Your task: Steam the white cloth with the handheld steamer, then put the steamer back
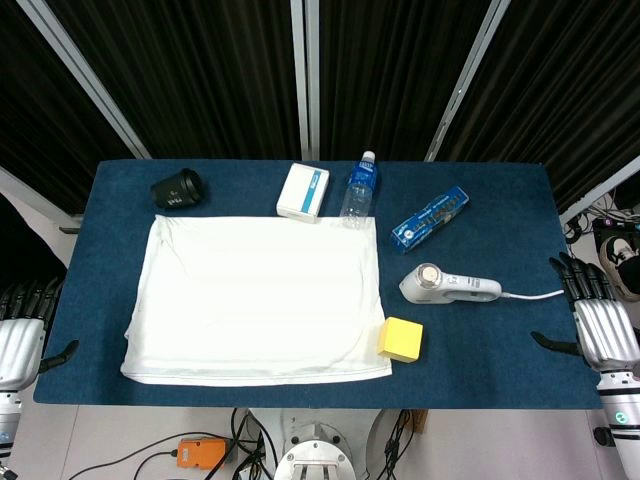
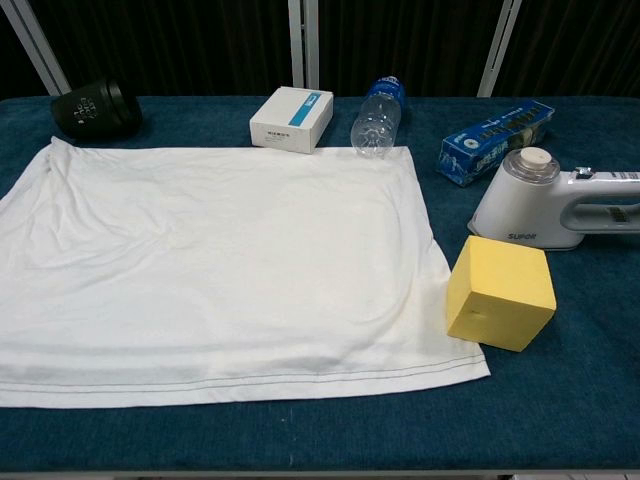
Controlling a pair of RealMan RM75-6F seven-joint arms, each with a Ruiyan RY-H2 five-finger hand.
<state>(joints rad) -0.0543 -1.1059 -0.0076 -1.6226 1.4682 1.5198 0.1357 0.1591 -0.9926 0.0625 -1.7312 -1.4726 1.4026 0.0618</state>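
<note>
**Two robot hands idle, steamer not yet picked up**

Head view: white cloth [image 1: 255, 298] lies flat on the blue bench [image 1: 480, 350], covering the left-centre. Handheld steamer [image 1: 448, 286] lies on its side just right of the cloth, head twd the cloth, handle pointing right, cord running off to the right edge. Yellow block [image 1: 400, 338] sits near side of the steamer, touching the cloth's near-right corner. Along the far edge: black lens-like cylinder [image 1: 178, 189], white box [image 1: 303, 191], water bottle [image 1: 358, 188], blue packet [image 1: 430, 218]. Right robot hand [image 1: 603, 325] hangs at the bench's right edge, fingers apart, holding nothing; steamer is to its left, well apart, w/ the cord end reaching almost to it. Left robot hand [image 1: 22, 335] sits off the bench's left edge, also empty, fingers spread as far as I can tell; partly cut by the frame.

Chest view: neither robot hand shows. Steamer [image 2: 555, 208] rests right of the cloth [image 2: 210, 270], block [image 2: 500, 293] just near of it, packet [image 2: 495, 138] just far of it. Cloth has light wrinkles, esp. at the far-left.

Step, judged: the very start, nothing grasped. Next move prob. calls for the right robot hand to reach left and wrap the steamer's handle, minding the cord and the block close by.
</note>
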